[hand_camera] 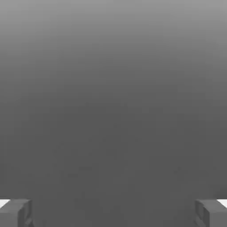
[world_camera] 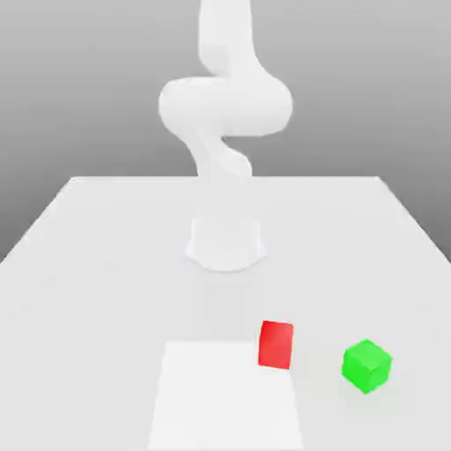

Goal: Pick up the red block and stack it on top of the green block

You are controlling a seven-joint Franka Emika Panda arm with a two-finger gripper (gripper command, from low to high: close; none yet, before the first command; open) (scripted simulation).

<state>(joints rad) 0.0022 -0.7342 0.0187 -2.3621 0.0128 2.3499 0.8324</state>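
Red block waits untouched, green block close beside it

Red block sits on the white table, near the front of the exterior view, with the green block a short way off toward the exterior view's right. The two are apart, not touching. The red one appears tilted or turned, its near face leaning slightly; the green one rests with a corner toward the camera, showing three faces.

In the hand view the gripper has its fingers spread wide apart, one grey fingertip at each lower corner, nothing between them. Beyond them lies plain grey, so the hand seems to be aimed away from the blocks. The arm rises from its round base at the middle of the table, well behind both blocks.

What could go wrong, as I judge it: the red block's turned stance means the fingers may close on corners instead of flat faces, twisting it out. Coming down off-centre could nudge it toward its green neighbour. Later, a skewed hold would make the stack sit crooked and slide off.

Both blocks are small, sharp-edged cubes with flat, matte, unmarked colour. The table is smooth and pale; the arm is glossy white and rounded.
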